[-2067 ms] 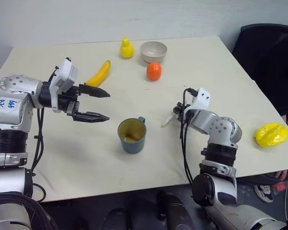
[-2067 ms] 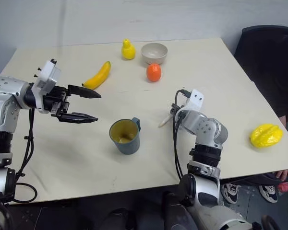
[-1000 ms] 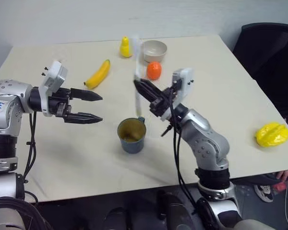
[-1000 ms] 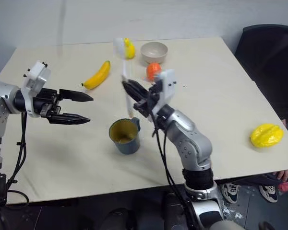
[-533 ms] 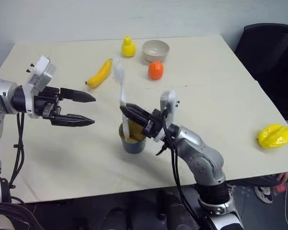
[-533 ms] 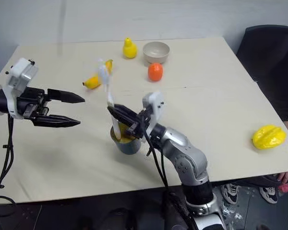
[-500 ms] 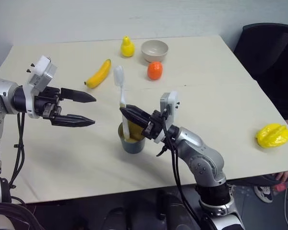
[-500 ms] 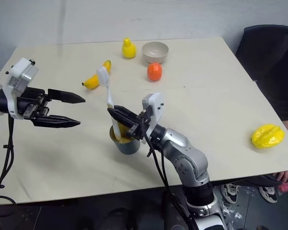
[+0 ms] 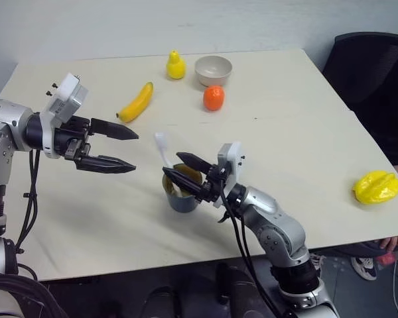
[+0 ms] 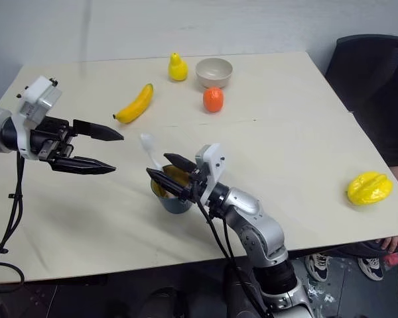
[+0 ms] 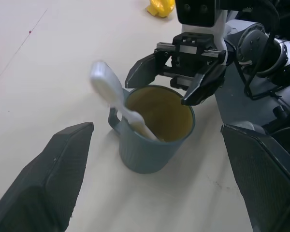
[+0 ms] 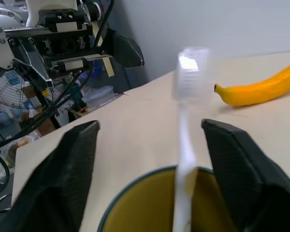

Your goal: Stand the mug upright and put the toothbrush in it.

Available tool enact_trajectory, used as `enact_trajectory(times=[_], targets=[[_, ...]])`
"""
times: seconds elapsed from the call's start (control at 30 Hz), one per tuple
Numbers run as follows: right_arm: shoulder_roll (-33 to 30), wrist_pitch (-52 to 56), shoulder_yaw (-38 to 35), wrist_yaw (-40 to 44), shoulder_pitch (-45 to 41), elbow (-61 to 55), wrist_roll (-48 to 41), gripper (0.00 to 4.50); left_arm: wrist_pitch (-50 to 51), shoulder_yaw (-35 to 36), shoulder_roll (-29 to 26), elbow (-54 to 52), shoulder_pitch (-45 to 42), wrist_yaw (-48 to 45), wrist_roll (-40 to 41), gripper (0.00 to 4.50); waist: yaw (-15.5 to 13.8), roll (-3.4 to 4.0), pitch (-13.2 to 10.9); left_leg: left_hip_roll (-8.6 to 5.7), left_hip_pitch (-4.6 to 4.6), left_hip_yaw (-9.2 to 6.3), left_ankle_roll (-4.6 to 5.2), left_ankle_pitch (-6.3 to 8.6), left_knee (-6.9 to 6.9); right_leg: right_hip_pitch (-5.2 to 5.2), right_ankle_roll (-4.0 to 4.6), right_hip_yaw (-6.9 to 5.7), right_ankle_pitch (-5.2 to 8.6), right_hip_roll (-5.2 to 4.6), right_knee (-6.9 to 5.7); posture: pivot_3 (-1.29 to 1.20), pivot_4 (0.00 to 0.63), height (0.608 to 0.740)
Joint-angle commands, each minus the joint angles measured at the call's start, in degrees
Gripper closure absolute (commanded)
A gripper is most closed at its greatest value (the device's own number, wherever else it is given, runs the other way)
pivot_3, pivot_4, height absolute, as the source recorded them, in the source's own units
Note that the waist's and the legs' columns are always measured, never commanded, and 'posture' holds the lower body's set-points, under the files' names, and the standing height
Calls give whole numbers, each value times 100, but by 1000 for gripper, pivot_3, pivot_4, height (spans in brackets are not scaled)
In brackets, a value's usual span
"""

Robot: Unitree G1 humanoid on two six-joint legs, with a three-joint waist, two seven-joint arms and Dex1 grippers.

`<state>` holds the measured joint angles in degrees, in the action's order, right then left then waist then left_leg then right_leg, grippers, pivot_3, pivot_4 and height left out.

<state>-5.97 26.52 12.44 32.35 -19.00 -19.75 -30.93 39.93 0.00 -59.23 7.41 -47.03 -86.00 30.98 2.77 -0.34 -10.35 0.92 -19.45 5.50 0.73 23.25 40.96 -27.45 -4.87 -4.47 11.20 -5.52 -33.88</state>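
The slate-blue mug point(image 9: 183, 198) stands upright in the middle of the table, its yellowish inside showing. The white toothbrush point(image 9: 162, 143) stands in it, leaning left against the rim with the bristle head up. My right gripper point(image 9: 173, 165) hovers over the mug's mouth from the right, open, its fingers on either side of the toothbrush point(image 12: 185, 121) without touching it. My left gripper point(image 9: 134, 152) hangs open and empty to the left of the mug, pointing at it. The left wrist view shows the mug point(image 11: 153, 147) with the toothbrush point(image 11: 110, 91) tilted over its handle side.
A banana point(image 9: 136, 101), a yellow pear point(image 9: 175, 65), a beige bowl point(image 9: 213, 69) and an orange point(image 9: 213, 97) lie at the back of the table. A yellow fruit point(image 9: 375, 187) sits near the right edge. A black chair point(image 9: 371, 66) stands beyond it.
My right gripper moved over the mug and opened, letting go of the toothbrush. The toothbrush dropped into the mug and tipped to the left. My left gripper stayed where it was.
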Motion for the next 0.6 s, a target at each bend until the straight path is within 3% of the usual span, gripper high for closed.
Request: enact_trajectory(times=[0.03, 0.2, 0.3, 0.4, 0.47, 0.6], targets=[[-299, 286, -389, 11, 41, -719, -420, 42, -92, -7, -59, 77, -162, -355, 30, 0, -12, -1, -1, 0, 0, 0, 0, 0, 2, 0, 0, 0, 0, 0, -1, 0, 150, 740], [-1324, 1131, -1017, 126, -116, -1460, -1155, 42, -312, -45, 59, 200, -173, -346, 39, 0, -77, -2, -1, 1, 3, -2, 0, 0, 4, 1, -1, 3, -1, 1, -1, 0, 150, 740], [-3006, 1842, -1933, 906, -216, -1976, -1984, 42, -464, -51, 36, 202, -98, -446, 38, 0, -137, 3, -7, 0, 0, -2, 6, 3, 7, 0, -3, 6, -2, -3, 1, 0, 150, 740], [-4984, 2423, -3285, 2345, 204, -1968, -2736, 42, -725, -63, -60, 199, -19, -556, -34, 0, -275, 7, -10, -1, -3, -2, 31, 17, 11, 3, -7, 6, -4, -4, 14, 0, 150, 740], [-5820, 2665, -3978, 3068, 593, -1870, -2945, 42, -861, -73, -122, 217, -15, -615, -46, 0, -327, 0, -8, 0, -3, 2, 34, 21, 6, 9, -7, 0, -4, 1, 25, 0, 150, 740], [-6340, 2846, -4778, 3718, 1190, -1804, -3141, 42, -1044, -162, -286, 324, -73, -650, 53, 0, -358, -25, -9, 2, 2, 25, 34, 23, 7, 19, -10, -4, -6, 7, 34, 0, 150, 740]])
